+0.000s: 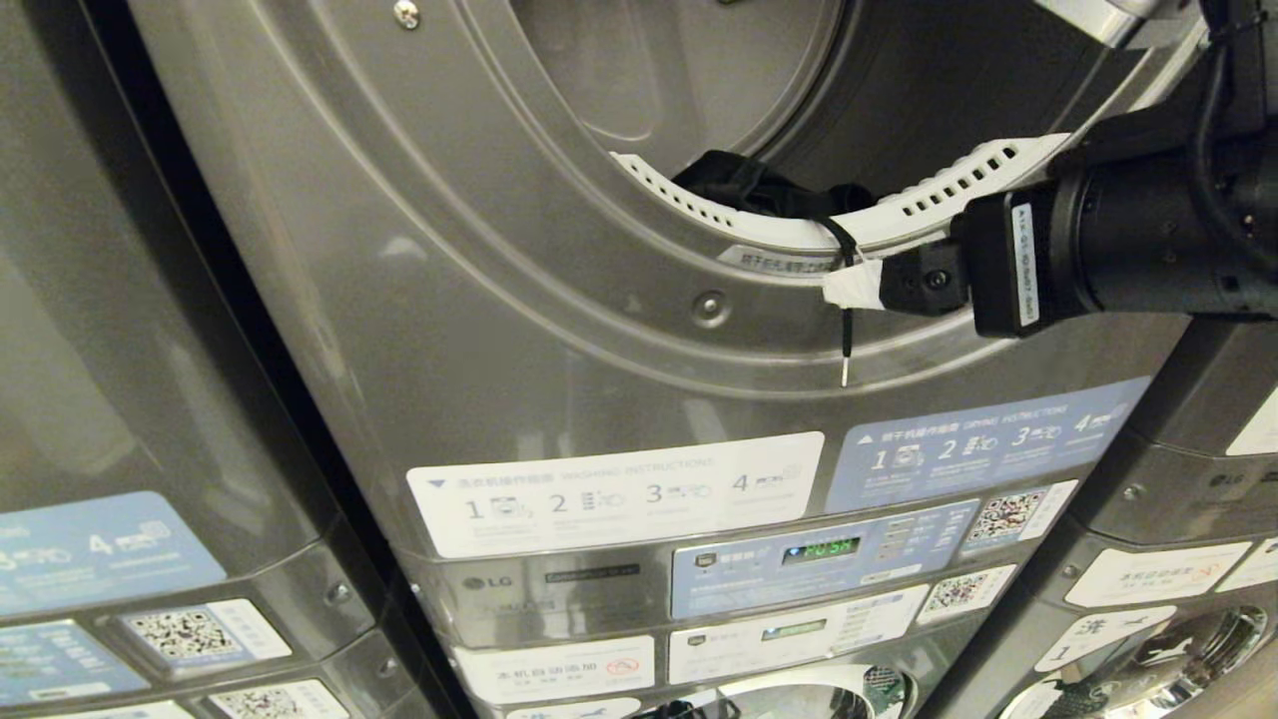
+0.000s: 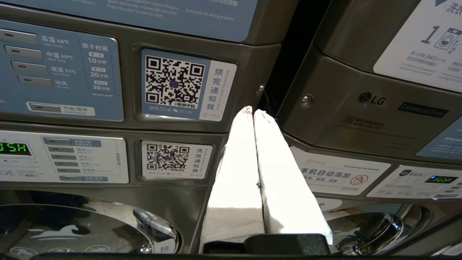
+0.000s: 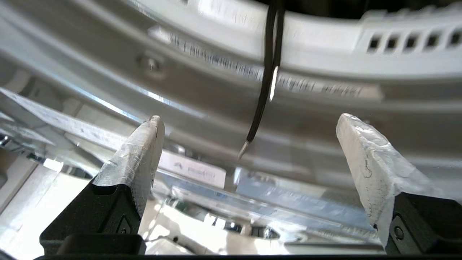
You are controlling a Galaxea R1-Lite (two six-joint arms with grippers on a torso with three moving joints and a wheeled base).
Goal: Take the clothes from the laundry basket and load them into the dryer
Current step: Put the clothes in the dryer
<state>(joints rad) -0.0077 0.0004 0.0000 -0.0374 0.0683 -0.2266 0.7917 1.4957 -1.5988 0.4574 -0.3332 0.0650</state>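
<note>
1. The grey dryer [image 1: 519,330] carries the LG badge [image 1: 486,582] on its lower front, beside a dark plate that in the left wrist view reads "Commercial Dryer".
2. A white label [image 1: 614,494] headed "WASHING INSTRUCTIONS" shows steps 1 to 4; a blue label [image 1: 983,442] to its right shows another four numbered steps, its heading "DRYING INSTRUCTIONS".
3. The small green display [image 1: 821,548] reads "PUSH". QR stickers [image 1: 1008,514] sit beside the control panel.
4. In the left wrist view, the next machine's panel lists 68°C, 60°C and 52°C, plus times of 10, 20 and 30.
5. The right gripper [image 3: 249,137] is just outside the lower rim of the dryer opening, jaws spread wide, holding nothing.
6. The left gripper [image 2: 252,112] hangs low in front of the machine panels, its white-wrapped jaws pressed together and empty.
7. Dark clothes [image 1: 759,185] lie inside the drum, bunched against the white perforated rim [image 1: 939,195].
8. A thin black cord [image 1: 847,300] from them drapes over the rim and hangs straight down the front, its pale tip pointing at the floor, between the right gripper's jaws but touching neither.
</note>
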